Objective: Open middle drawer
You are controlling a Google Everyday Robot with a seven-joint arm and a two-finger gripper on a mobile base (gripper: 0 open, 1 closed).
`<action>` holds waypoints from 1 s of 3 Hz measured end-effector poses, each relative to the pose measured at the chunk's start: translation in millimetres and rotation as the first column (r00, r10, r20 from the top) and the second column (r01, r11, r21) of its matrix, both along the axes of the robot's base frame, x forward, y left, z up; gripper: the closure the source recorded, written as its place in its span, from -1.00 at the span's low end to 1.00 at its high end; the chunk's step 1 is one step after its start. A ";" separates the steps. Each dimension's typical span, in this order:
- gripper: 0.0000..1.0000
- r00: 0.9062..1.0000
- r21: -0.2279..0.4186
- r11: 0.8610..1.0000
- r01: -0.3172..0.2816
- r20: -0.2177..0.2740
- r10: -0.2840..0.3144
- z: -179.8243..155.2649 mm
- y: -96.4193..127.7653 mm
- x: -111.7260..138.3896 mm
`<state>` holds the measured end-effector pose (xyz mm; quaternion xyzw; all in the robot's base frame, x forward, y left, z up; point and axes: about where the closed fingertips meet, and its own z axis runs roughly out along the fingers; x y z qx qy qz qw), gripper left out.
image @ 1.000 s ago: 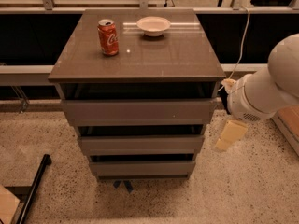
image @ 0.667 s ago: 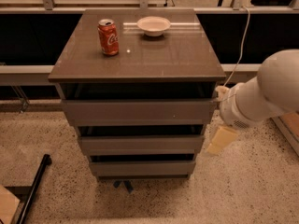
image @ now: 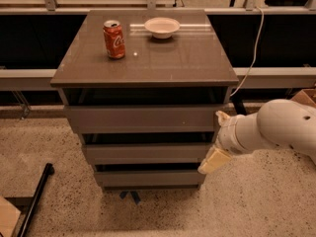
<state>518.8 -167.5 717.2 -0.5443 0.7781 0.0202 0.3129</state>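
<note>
The approach is the step in hand: the end effector, wide open, hangs right of centre beside the middle drawer, low in the frame's centre; next, I judge, it must catch the front's edge and pull.

I log the bench top as glossy grey-brown. Its drawer fronts are a matte grey-brown, the middle drawer included, each with a dark band above it. The Coca-Cola can is red with white script and a silver lid. The bowl is white. The end effector is pale cream-yellow and sits just beside the middle drawer's right end. The arm behind it is white. The floor is beige with dark speckles. The cable is white, the pole black. A tape mark under the bench is blue.
</note>
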 end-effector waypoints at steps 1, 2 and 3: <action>-1.00 0.999 0.117 0.993 0.030 -0.015 -0.029 -42.8 0.6 20.7; -1.00 0.999 0.133 0.991 0.033 -0.042 -0.028 -60.4 2.0 19.9; -1.00 0.999 0.160 0.986 0.037 -0.040 -0.031 -77.4 12.1 27.2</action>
